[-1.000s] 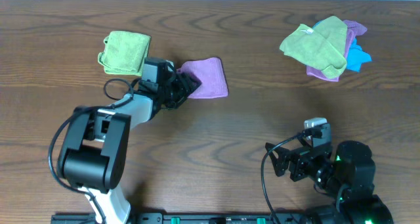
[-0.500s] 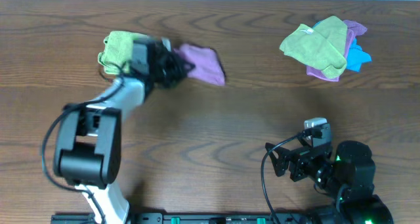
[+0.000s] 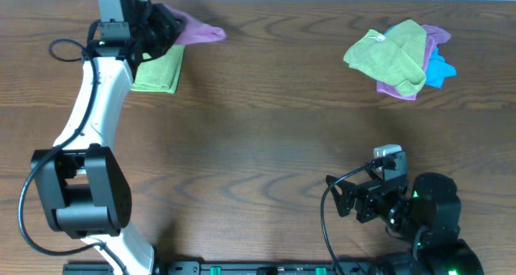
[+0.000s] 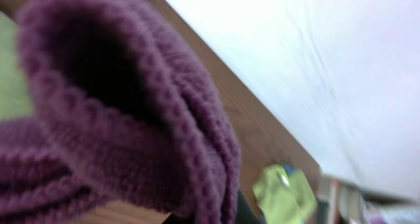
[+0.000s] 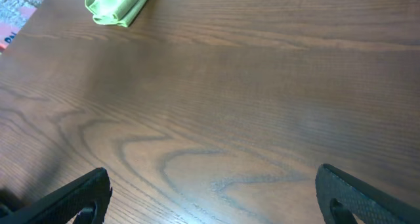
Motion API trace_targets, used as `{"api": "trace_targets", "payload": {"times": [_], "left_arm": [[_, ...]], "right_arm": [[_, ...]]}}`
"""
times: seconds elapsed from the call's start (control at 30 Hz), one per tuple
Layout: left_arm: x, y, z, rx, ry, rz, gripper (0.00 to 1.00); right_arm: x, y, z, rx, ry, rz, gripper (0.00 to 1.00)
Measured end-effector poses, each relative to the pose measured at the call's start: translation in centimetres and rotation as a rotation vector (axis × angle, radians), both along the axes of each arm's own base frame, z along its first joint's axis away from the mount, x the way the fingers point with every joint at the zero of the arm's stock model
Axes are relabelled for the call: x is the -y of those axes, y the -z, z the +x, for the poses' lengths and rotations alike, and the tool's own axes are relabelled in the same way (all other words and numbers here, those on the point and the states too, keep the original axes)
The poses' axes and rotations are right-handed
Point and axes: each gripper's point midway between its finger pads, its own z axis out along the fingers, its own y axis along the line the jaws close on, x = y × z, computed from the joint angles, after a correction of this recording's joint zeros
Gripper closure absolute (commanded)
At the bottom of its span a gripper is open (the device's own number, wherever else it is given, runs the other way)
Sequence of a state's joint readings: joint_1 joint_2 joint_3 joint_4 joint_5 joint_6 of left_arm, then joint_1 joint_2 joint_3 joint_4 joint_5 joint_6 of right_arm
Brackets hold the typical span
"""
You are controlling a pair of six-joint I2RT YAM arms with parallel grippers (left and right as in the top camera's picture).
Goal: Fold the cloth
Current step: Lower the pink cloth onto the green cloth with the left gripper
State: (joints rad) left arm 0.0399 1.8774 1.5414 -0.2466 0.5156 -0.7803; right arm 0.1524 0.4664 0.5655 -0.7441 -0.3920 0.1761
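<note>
The left arm (image 3: 95, 97) is stretched nearly straight from its base at the near left edge of the tabletop (image 3: 258, 138) to the far left corner. Its white forearm runs away from the base, and the wrist bends to the right at the top. The left pincer (image 3: 164, 27) is clamped on the cloth (image 3: 199, 31), which trails to the right of the fingers in a bunched purple tongue close to the far edge. I cannot tell whether the cloth touches the wood. In the left wrist view the cloth (image 4: 118, 119) fills the left half in thick rolled folds, right up against the lens.

A folded green cloth (image 3: 157, 69) lies flat just on the near side of the left pincer, partly under the wrist. A heap of cloths (image 3: 399, 57) in green, purple and blue sits well apart at the far right.

The right arm (image 3: 427, 214) is folded low at the near right edge, its right pincer (image 3: 339, 198) pointing left, jaws spread wide over bare wood and holding nothing.
</note>
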Motion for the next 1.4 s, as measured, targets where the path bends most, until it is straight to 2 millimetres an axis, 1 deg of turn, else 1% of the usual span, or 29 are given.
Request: {"api": "trace_targets", "payload": {"times": [0.1, 0.27, 0.33, 0.47, 0.53, 0.6, 0.73, 0.83, 0.87, 0.97, 1.17, 1.4], "left_arm": [[-2.1, -0.2, 0.7, 0.027, -0.064, 0.048, 0.94], [-5.4, -1.5, 2.3, 0.109, -0.169, 0.116, 0.94], [-6.5, -1.7, 2.6, 0.125, -0.209, 0.140, 0.94], [-7.4, -1.5, 3.5, 0.148, -0.250, 0.171, 0.94], [-7.7, -0.8, 4.0, 0.148, -0.260, 0.178, 0.94], [-7.9, 0.5, 4.5, 0.139, -0.264, 0.185, 0.94], [-8.2, 3.9, 5.5, 0.102, -0.273, 0.194, 0.94], [-8.3, 6.5, 5.7, 0.056, -0.272, 0.198, 0.94], [-8.3, 7.1, 5.7, 0.045, -0.271, 0.199, 0.94], [-8.3, 7.9, 5.6, 0.027, -0.269, 0.200, 0.94], [-8.3, 8.5, 5.2, 0.003, -0.257, 0.217, 0.94], [-7.9, 10.2, 3.8, -0.080, -0.224, 0.243, 0.95]], "right_arm": [[0.0, 0.0, 0.0, 0.000, 0.000, 0.000, 0.01], [0.0, 0.0, 0.0, 0.000, 0.000, 0.000, 0.01], [0.0, 0.0, 0.0, 0.000, 0.000, 0.000, 0.01], [0.0, 0.0, 0.0, 0.000, 0.000, 0.000, 0.01], [0.0, 0.0, 0.0, 0.000, 0.000, 0.000, 0.01], [0.0, 0.0, 0.0, 0.000, 0.000, 0.000, 0.01], [0.0, 0.0, 0.0, 0.000, 0.000, 0.000, 0.01], [0.0, 0.0, 0.0, 0.000, 0.000, 0.000, 0.01], [0.0, 0.0, 0.0, 0.000, 0.000, 0.000, 0.01], [0.0, 0.0, 0.0, 0.000, 0.000, 0.000, 0.01], [0.0, 0.0, 0.0, 0.000, 0.000, 0.000, 0.01], [0.0, 0.0, 0.0, 0.000, 0.000, 0.000, 0.01]]}}
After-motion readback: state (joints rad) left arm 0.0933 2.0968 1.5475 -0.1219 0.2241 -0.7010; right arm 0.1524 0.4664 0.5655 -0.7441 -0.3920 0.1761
